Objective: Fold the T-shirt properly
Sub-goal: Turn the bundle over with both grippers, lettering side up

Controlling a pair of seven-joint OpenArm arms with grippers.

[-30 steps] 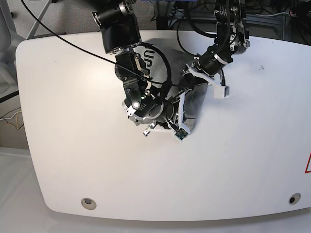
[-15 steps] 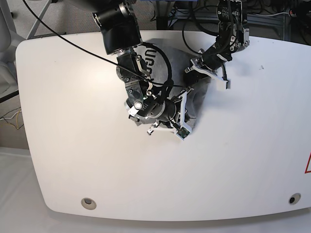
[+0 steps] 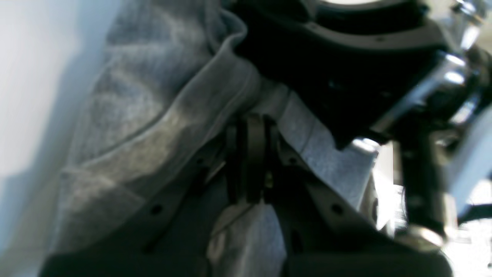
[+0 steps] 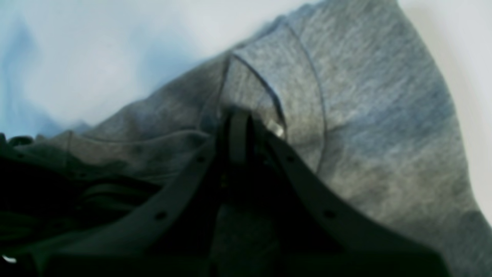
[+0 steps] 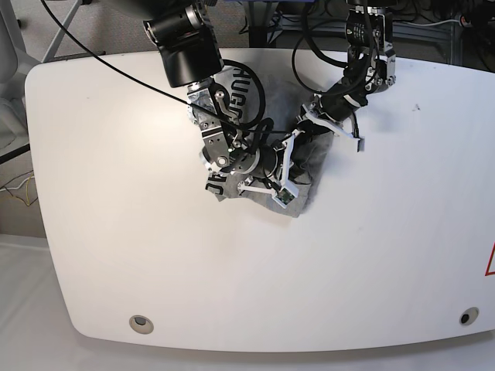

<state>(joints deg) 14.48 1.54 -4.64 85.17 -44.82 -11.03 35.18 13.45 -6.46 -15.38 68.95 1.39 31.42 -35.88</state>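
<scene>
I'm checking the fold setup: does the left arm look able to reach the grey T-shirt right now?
Probably yes. The left claw is already shut on a fold of the heather-grey cotton T-shirt, with nothing between them; the right claw grips the cloth close by.

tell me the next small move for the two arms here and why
Probably draw the two tools apart to spread the cloth. Both the left tool and the right tool are shut on folds of the grey T-shirt, which is fairly smooth under the arms over the white table, but gathered where the tools pinch it.
</scene>
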